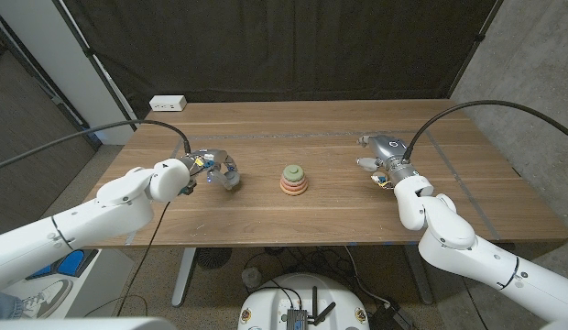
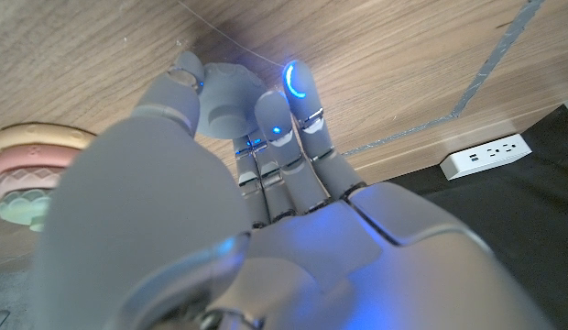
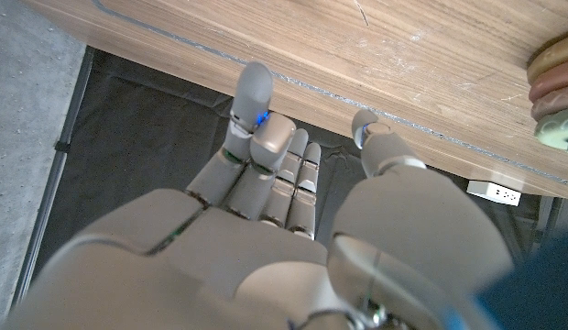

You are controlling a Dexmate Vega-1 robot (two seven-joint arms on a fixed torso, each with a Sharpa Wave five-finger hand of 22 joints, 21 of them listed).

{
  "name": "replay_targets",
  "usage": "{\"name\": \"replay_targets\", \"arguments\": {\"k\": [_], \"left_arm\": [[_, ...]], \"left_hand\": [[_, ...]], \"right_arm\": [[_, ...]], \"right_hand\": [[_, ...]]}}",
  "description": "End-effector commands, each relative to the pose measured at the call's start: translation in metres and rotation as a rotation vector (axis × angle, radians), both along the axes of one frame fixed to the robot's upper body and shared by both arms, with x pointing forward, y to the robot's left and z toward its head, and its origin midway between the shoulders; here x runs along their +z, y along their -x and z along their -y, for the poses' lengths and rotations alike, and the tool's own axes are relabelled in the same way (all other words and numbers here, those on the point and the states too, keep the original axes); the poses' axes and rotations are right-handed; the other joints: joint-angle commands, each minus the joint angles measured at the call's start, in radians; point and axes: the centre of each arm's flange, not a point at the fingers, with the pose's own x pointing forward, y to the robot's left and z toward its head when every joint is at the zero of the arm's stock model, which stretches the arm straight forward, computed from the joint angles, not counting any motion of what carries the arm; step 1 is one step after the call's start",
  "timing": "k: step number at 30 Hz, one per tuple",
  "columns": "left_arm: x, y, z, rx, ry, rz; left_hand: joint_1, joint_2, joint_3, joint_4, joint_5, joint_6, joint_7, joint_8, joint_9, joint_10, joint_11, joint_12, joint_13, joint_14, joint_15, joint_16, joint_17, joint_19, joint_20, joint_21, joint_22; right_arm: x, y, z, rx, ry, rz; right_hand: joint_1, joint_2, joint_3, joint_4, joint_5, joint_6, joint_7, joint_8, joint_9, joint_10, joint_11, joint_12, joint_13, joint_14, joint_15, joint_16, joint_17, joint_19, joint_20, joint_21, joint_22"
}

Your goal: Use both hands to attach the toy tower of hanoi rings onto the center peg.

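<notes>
A stack of rings (image 1: 295,179) sits on its peg at the table's middle, with a green ring on top and pink and orange rings under it. In the left wrist view the stack (image 2: 32,174) lies beside my left hand, and it is the stack (image 3: 554,92) at the edge of the right wrist view. My left hand (image 1: 211,169) is to the left of the stack and pinches a grey-blue ring (image 1: 231,179) close to the tabletop. The left wrist view has that ring (image 2: 224,99) between thumb and fingers. My right hand (image 1: 383,158) hovers to the right of the stack, its fingers (image 3: 252,101) apart and holding nothing.
The wooden table (image 1: 293,229) has a white power strip (image 1: 168,103) at its back left edge. A dark curtain hangs behind it. Black cables run from both arms across the table's back corners.
</notes>
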Motion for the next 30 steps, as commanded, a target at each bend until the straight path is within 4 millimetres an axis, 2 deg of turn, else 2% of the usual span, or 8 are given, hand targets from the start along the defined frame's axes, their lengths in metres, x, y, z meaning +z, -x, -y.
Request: {"name": "replay_targets", "arguments": {"k": [1, 21, 30], "left_arm": [[0.018, 0.012, 0.001, -0.005, -0.009, -0.003], [0.044, 0.033, 0.006, -0.010, -0.023, 0.033], [0.051, 0.036, 0.009, -0.021, -0.027, 0.041]], "left_hand": [[0.000, 0.006, 0.004, 0.000, 0.004, 0.012, 0.001, 0.002, 0.004, 0.105, -0.097, 0.002, 0.095, 0.003, -0.050, 0.001, 0.005, 0.009, -0.131, 0.004, 0.002], [-0.001, 0.002, 0.002, -0.001, 0.004, 0.029, -0.002, 0.003, 0.009, 0.123, -0.101, 0.004, 0.107, 0.000, -0.050, -0.006, 0.004, 0.011, -0.131, 0.004, 0.002], [0.001, 0.000, 0.001, -0.002, 0.005, 0.031, -0.002, 0.000, 0.011, 0.128, -0.101, 0.003, 0.114, 0.001, -0.050, -0.008, 0.004, 0.011, -0.131, 0.003, 0.001]], "right_arm": [[0.000, 0.000, -0.001, 0.000, -0.004, -0.001], [0.000, 0.000, 0.000, 0.000, -0.006, -0.003], [0.000, 0.001, 0.001, -0.001, -0.007, -0.002]], "right_hand": [[0.005, 0.005, 0.001, 0.001, 0.000, 0.009, -0.001, 0.003, 0.003, 0.008, 0.002, 0.001, 0.002, 0.004, -0.048, 0.004, 0.003, -0.002, -0.082, 0.006, 0.003], [0.003, 0.007, 0.001, 0.001, 0.001, 0.012, -0.001, 0.003, 0.003, 0.011, 0.001, 0.000, 0.002, 0.004, -0.048, 0.006, 0.004, -0.002, -0.082, 0.005, 0.003], [0.002, 0.007, 0.002, 0.001, 0.002, 0.013, -0.001, 0.002, 0.003, 0.011, 0.001, -0.001, 0.002, 0.004, -0.048, 0.007, 0.004, -0.003, -0.082, 0.005, 0.002]]}}
